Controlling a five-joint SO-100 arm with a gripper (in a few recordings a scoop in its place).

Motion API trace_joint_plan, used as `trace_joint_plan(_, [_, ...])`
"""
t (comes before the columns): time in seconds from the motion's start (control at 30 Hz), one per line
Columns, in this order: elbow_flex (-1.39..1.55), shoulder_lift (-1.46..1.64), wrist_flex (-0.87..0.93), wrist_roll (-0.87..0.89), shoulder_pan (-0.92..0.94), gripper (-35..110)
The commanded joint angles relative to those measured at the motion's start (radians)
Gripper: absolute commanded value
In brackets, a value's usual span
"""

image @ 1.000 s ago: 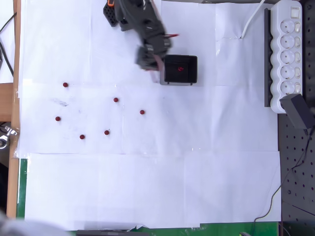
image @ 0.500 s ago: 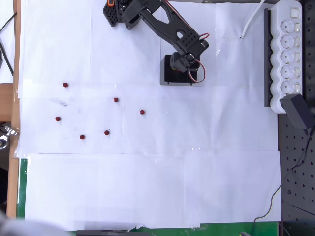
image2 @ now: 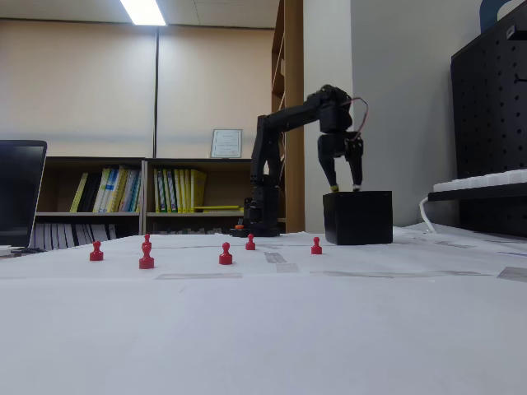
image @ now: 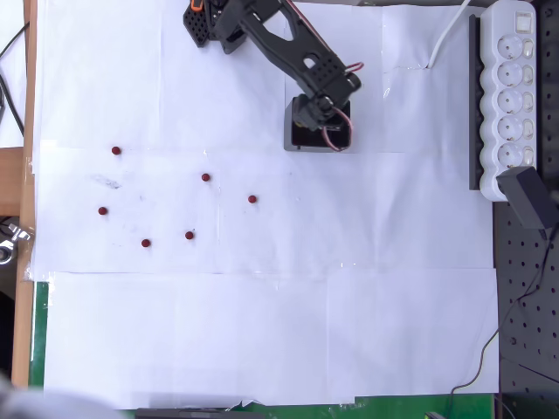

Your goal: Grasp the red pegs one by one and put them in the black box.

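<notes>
Compared with a second ago, the black two-finger gripper (image2: 346, 188) has swung from just left of the small square black open-topped box (image2: 357, 217) to right above it, and over the last half second it only nudged a touch leftward in the overhead view. In the fixed view the jaws hang pointing down with a clear gap between the fingertips, right at the box's top edge, and I can't see anything red between them, so I'd call them parted and empty. Risks from here: the tips sit so close to the rim that pulling away sideways instead of lifting first could catch the thin wall and shove or tip the box. Six tiny dark-red pegs (image: 205, 177) still stand on the white paper sheets (image: 262, 332), all well off to the left of and below the jaws in the overhead view; only five are clearly separable in the fixed view since a couple line up. The arm covers most of the box opening from above, so I can't tell how many pegs are inside.
</notes>
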Motion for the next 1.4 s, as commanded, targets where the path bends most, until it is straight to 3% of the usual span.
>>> trace_joint_plan(0.0, [0.014, -0.276, -0.041, 0.072, 0.169, 14])
trace_joint_plan(0.33, [-1.031, -0.604, -0.741, 0.63, 0.853, 14])
trace_joint_plan(0.73, [-1.279, -0.268, -1.439, 0.815, 1.184, 13])
trace_joint_plan(0.9, [-1.258, -0.1, -1.589, 0.847, 1.249, 13])
trace_joint_plan(1.37, [-1.144, 0.1, -1.701, 0.807, 1.279, 13])
